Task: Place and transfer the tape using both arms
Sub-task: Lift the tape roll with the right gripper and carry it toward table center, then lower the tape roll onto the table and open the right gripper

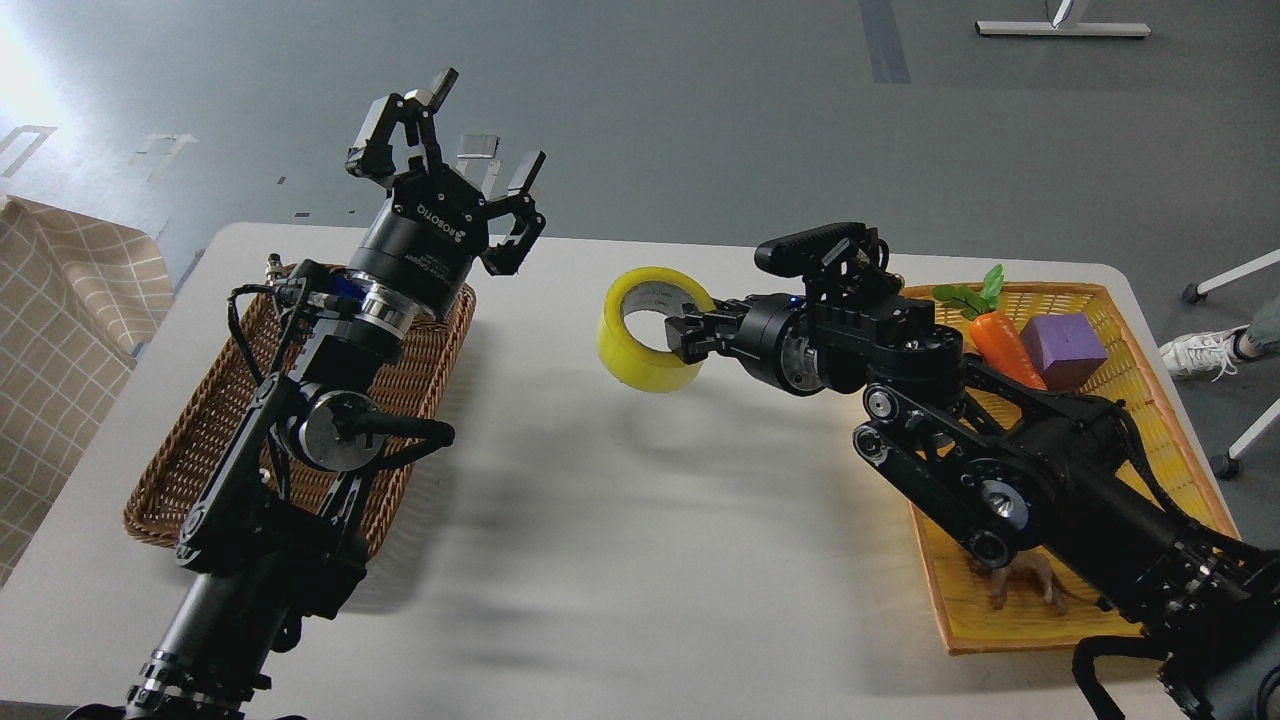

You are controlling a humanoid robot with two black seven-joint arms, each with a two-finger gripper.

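The yellow tape roll hangs over the middle of the white table, its open side facing up and left. My right gripper is shut on the roll's right wall, with the arm reaching in from the lower right. My left gripper is open and empty, fingers spread and pointing up, above the far end of the brown wicker basket. The tape is to the right of the left gripper and lower, well apart from it.
A yellow tray at the right holds a carrot, a purple cube and a toy lion partly hidden by my right arm. A checked cloth lies at the left edge.
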